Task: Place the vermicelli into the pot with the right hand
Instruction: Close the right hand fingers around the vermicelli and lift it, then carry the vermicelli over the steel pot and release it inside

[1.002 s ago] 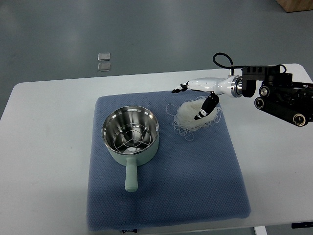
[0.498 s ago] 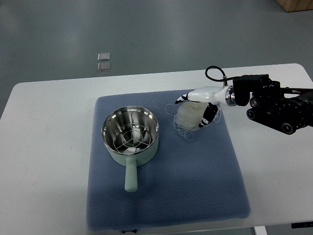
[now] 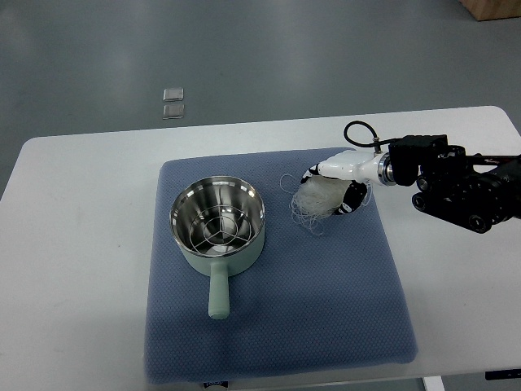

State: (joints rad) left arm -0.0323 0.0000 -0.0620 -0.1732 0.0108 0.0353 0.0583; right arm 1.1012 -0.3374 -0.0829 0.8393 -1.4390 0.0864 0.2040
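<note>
A bundle of white vermicelli lies on the blue mat, to the right of the pot. My right hand comes in from the right edge and sits down on the bundle, its fingers curled around the top and right side of the strands. The pot is pale green outside with a shiny steel inside, its handle pointing toward the near edge; only a wire rack shows inside it. The left arm does not show.
The mat covers the middle of a white table. Two small clear squares lie on the grey floor beyond the table's far edge. A brown box corner shows at the top right.
My right hand has dropped onto the vermicelli and its spread fingers have closed around the bundle. The arm has drawn lower and slightly left. The pot has not moved.
</note>
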